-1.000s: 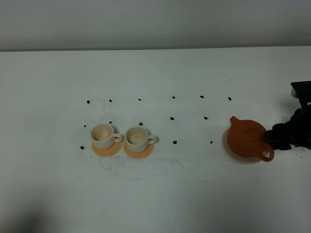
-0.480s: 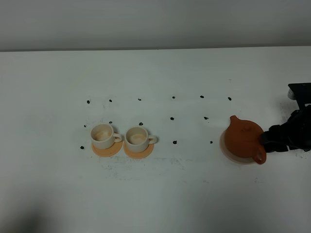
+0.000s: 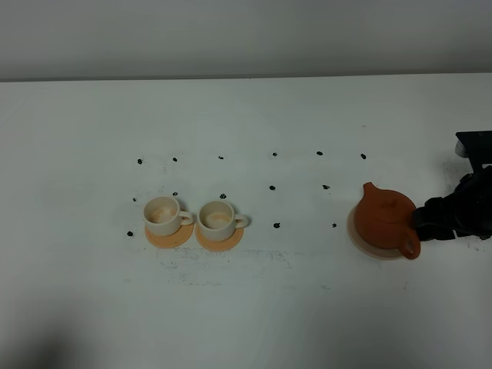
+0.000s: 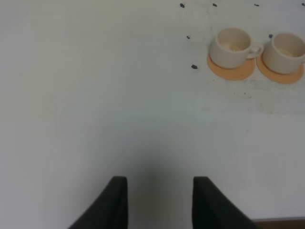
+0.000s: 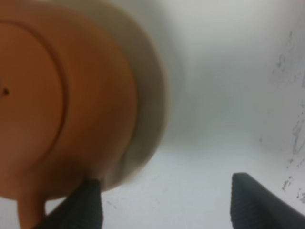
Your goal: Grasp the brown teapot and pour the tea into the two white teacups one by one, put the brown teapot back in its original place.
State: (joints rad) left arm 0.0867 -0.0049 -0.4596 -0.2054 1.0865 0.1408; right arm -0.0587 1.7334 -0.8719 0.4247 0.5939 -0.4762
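Observation:
The brown teapot [image 3: 384, 217] sits on its pale beige disc [image 3: 360, 237] at the right of the table, spout to the far left, loop handle [image 3: 411, 247] to the near right. My right gripper [image 3: 421, 224] is against the pot's handle side. In the right wrist view it [image 5: 167, 205] is open; one finger [image 5: 88, 202] touches the teapot [image 5: 57, 109] and only the disc rim [image 5: 150, 105] lies between the jaws. The two white teacups [image 3: 161, 215] [image 3: 217, 216] stand left of centre. My left gripper [image 4: 159, 205] hangs over bare table, fingers apart and holding nothing, with both teacups [image 4: 231, 45] [image 4: 286, 50] ahead.
Each cup rests on a small orange coaster [image 3: 171, 237] [image 3: 220, 240]. Small black dots [image 3: 272, 187] mark the white tabletop between the cups and the teapot. The table's near edge [image 4: 281, 222] shows in the left wrist view.
My right gripper has edged left against the teapot. The pot and its disc slid slightly left and the handle swung a little nearer. The left gripper has not moved.

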